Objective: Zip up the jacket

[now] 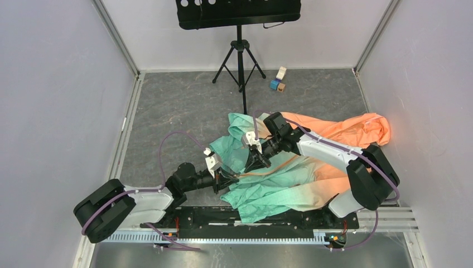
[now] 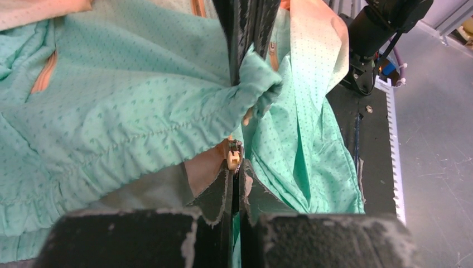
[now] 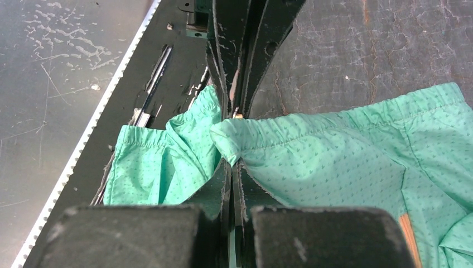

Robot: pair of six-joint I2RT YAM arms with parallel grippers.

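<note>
**Item: jacket** [image 1: 290, 187]. A thin, wrinkled windbreaker lying crumpled on the grey table [image 1: 178, 106], directly in front of the two arm bases. The mint-green part is on the near left. The peach-orange part trails away to the far right.

**Gathered hem** [image 3: 334, 125]. An elasticated green edge, bunched where the right gripper pinches it.

**Cream zipper piece** [image 2: 234, 158]. Small, sitting just past the left fingertips at the hem. Whether it is the slider or the end pin cannot be told.

**Left gripper** [image 1: 224, 180]. The fingers are pressed together, pinching the zipper end, with the cream zipper piece at the fingertips.

**Right gripper** [image 1: 257, 161]. The fingers are pressed together on a fold of the green hem, just beside the left gripper and tip to tip with it.

**Condition of task.** Judged early: the front looks open and the zipper ends do not look joined.

**Hazards.**
- The slick, thin cloth may slip from either pinch if the arms pull apart.
- The close fingertips may knock each other.
- Loose fabric near the zipper piece may jam in the teeth.
- A hard tug may drag the whole garment instead of tensioning the zipper line.

**Also present:** music stand [image 1: 240, 50], one leg reaching the jacket's far edge, and small blocks [image 1: 279, 81], well apart from the jacket.
</note>
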